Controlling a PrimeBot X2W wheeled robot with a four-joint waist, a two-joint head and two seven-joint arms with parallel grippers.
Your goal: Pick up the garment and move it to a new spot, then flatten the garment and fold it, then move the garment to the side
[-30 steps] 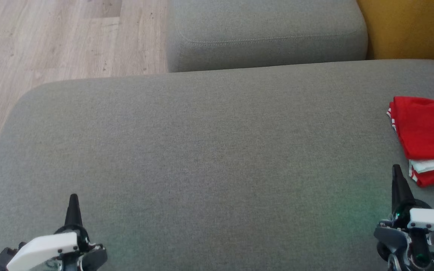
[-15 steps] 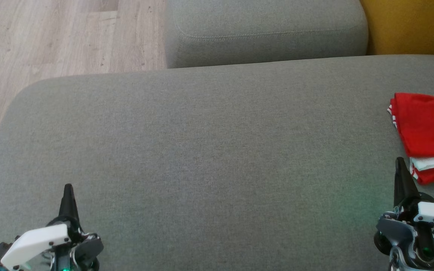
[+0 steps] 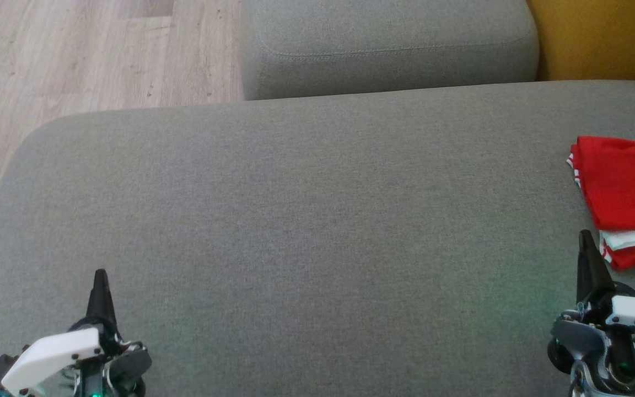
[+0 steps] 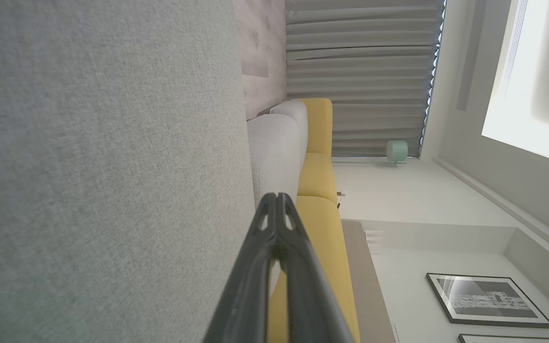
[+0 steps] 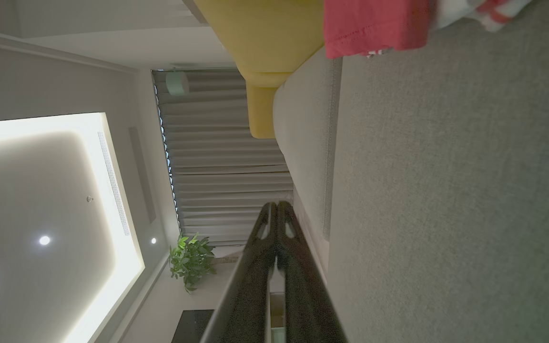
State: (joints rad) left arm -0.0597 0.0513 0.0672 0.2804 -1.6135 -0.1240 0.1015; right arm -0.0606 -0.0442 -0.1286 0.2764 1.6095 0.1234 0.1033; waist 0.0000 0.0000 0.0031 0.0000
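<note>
Folding looks done: the folded red cloth garment with white trim (image 3: 623,184) lies at the right edge of the broad grey upholstered cushion (image 3: 295,220), apparently moved aside already. Left pincer (image 3: 100,275) and right pincer (image 3: 586,238) hover by the cushion's near edge, fingers pressed together, holding nothing. Little seems left.

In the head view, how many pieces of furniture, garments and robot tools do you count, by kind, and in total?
Grey cushions: 2, the near cushion and the far cushion
Yellow sofa: 1
Red garment: 1
Tools: 2, the left tool and the right tool
Total: 6
</note>
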